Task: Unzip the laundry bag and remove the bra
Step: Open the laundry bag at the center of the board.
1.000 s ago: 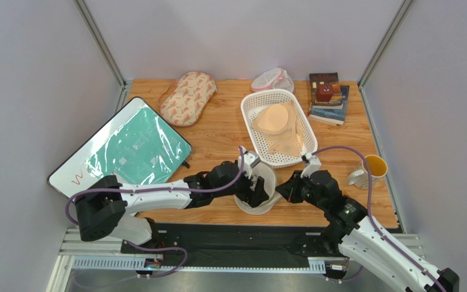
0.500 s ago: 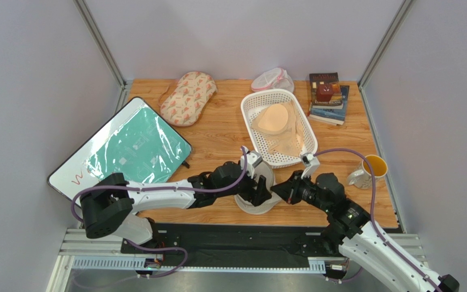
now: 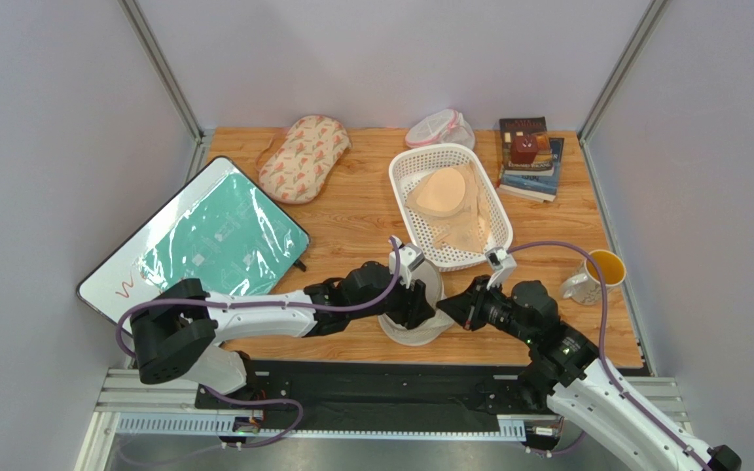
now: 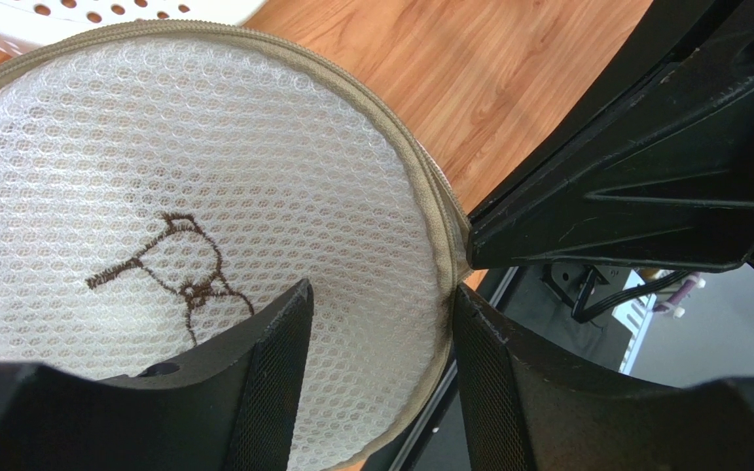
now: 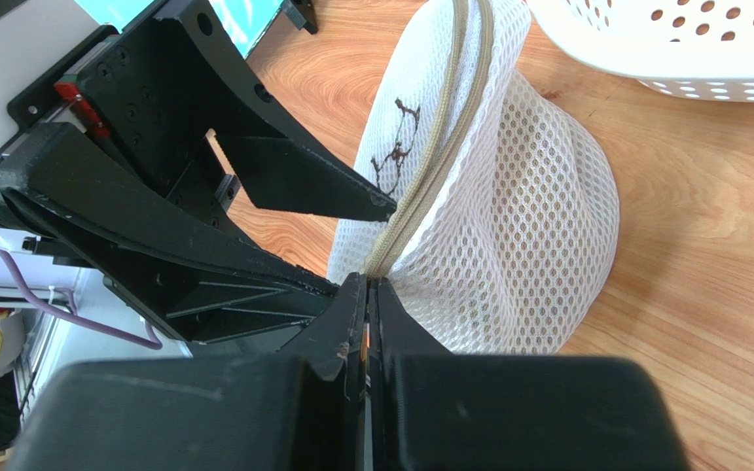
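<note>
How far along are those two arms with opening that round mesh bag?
Early days. Done: both arms are on the laundry bag. In hand: the left fingers straddle its rim while the right fingers are pinched shut on the zip. Still to do: the zip looks closed where it shows, so unzipping and pulling out the bra remain.

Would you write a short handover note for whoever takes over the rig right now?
Left gripper: part open around the laundry bag's rim, one finger on the mesh top, the other outside the zipper.
Right gripper: shut on the zipper at the bag's rim.
Bag: near edge of the table, just in front of the white basket.
Done: right grip set; the visible zipper is closed.
Left: pull the zipper open, take out the bra, not visible yet.
</note>
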Robot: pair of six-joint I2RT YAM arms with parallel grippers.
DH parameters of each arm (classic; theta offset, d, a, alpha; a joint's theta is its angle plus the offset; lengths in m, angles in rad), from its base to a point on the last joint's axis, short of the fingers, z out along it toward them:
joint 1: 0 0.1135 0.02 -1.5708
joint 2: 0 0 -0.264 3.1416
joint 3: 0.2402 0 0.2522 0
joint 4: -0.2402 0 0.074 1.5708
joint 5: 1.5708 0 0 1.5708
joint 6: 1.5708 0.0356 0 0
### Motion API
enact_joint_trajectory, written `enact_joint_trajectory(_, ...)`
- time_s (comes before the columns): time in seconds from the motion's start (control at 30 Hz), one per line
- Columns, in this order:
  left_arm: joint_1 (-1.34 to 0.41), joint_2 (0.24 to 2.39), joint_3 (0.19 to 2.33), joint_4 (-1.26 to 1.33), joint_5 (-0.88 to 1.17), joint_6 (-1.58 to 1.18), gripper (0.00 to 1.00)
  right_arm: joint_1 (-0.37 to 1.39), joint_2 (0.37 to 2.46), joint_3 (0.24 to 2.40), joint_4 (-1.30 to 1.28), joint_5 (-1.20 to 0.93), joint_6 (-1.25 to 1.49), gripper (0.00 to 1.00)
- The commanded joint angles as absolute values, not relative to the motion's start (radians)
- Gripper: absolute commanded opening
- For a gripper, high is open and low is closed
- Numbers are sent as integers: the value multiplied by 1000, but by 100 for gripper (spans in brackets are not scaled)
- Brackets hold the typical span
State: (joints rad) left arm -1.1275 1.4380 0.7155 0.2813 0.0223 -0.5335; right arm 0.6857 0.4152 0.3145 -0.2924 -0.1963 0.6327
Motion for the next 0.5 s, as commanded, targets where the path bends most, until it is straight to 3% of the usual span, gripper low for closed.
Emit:
enact_joint_trajectory(0.0, -1132, 1399, 707, 290, -23, -508, 59, 686, 402, 321, -252, -221, 623, 0)
enact_joint_trajectory(0.47, -1132, 1330, 677, 239, -32, -480, 60, 686, 416, 327, -256, -206, 620, 0)
